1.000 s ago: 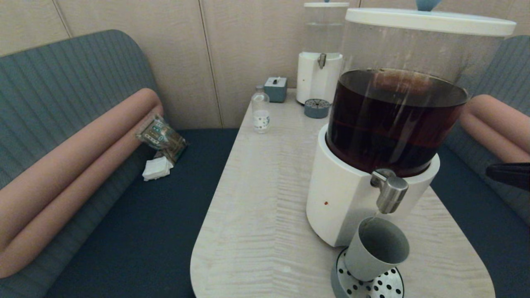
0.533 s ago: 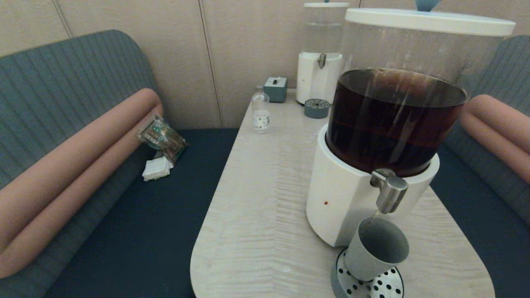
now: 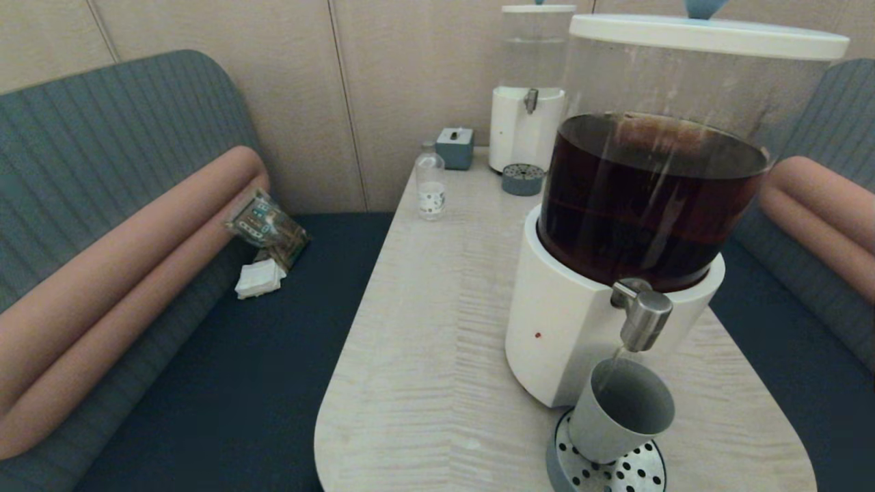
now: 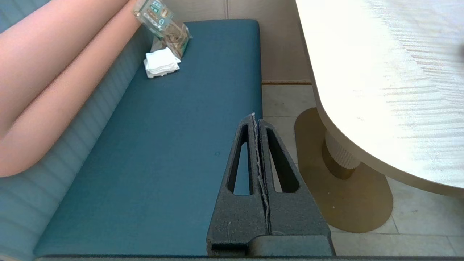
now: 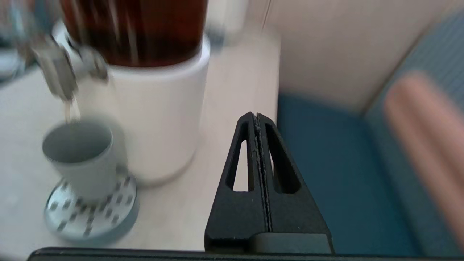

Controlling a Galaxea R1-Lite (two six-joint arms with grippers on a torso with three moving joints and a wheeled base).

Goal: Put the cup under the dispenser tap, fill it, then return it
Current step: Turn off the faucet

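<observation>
Filling step: grey-green matte cup (image 3: 618, 411) under the streaming brushed-steel tap (image 3: 642, 314); both empty grippers (image 5: 256, 117) (image 4: 254, 117) clenched; next, close the tap.

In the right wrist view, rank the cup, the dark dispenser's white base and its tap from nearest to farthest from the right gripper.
From the right gripper, shut, off the table's edge:
1. Cup, on the drip tray in front of the base.
2. White base, just behind the cup.
3. Dispenser tap, above the cup, slightly farther.
</observation>
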